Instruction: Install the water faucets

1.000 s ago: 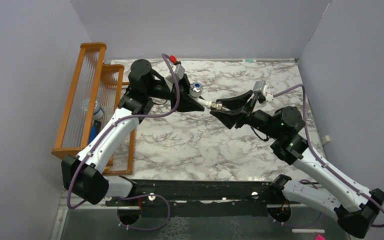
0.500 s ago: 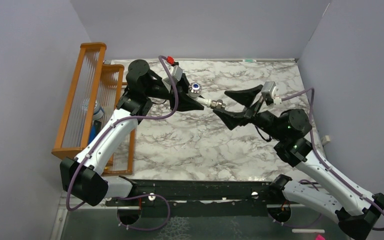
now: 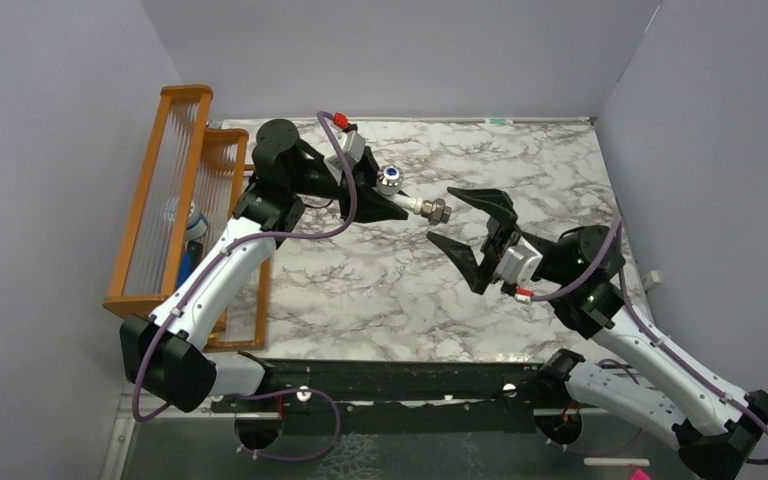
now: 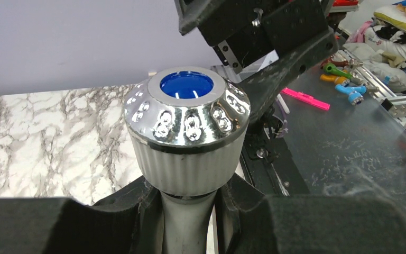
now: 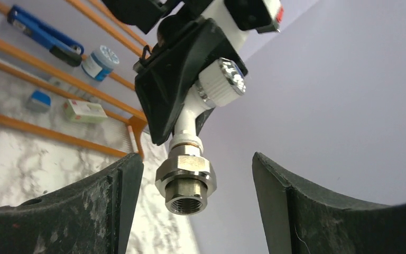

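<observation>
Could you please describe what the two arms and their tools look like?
The left arm and right arm have white shells, black joints and a purple cable each. The left tool and right tool have black wedge-shaped fingers and a white camera box. A green light shows on the right arm.

Robotics lab test cell, grey partition walls, marble-print tabletop, wooden parts rack, cluttered workbench beyond

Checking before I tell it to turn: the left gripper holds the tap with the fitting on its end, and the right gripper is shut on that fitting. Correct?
Not quite. The right gripper is open: the right wrist view shows a gap between each finger and the fitting. The left gripper does hold the tap, fitting on its end.
</observation>
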Controlling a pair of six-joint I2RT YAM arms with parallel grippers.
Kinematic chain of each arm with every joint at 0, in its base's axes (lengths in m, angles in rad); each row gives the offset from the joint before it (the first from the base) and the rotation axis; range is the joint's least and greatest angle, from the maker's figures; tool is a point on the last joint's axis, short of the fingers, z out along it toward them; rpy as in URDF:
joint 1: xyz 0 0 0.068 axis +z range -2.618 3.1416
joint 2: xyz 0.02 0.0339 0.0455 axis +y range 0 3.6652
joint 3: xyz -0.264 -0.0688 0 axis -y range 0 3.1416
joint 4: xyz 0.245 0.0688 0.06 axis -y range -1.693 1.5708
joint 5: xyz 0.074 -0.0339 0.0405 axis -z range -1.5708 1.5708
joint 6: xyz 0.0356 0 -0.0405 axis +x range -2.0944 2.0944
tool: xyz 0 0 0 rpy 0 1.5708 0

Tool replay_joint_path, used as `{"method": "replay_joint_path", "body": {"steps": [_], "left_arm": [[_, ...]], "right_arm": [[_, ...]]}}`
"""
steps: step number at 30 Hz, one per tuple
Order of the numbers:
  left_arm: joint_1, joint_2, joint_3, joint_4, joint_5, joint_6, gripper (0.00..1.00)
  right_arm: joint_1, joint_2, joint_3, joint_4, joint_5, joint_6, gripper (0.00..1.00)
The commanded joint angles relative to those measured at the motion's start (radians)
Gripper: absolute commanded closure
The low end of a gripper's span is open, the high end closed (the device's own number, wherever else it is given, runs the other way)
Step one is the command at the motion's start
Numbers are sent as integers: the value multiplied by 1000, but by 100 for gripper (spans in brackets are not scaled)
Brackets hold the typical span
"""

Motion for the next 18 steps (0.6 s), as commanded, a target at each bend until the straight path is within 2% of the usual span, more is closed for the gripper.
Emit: {"method": "replay_joint_path", "body": {"steps": [1,9,18], "left_arm": [[3,-21,29,55,-7,4,100],[2,-19,26,74,19,-7,100],[-3,-15,26,73,52,-21,100]], "right_arm": [[-2,17,-9,-74,-131,-353,21],[-2,45,-28,-17,-75,-390,26],[-2,52,-34,0,-68,-407,37]]}}
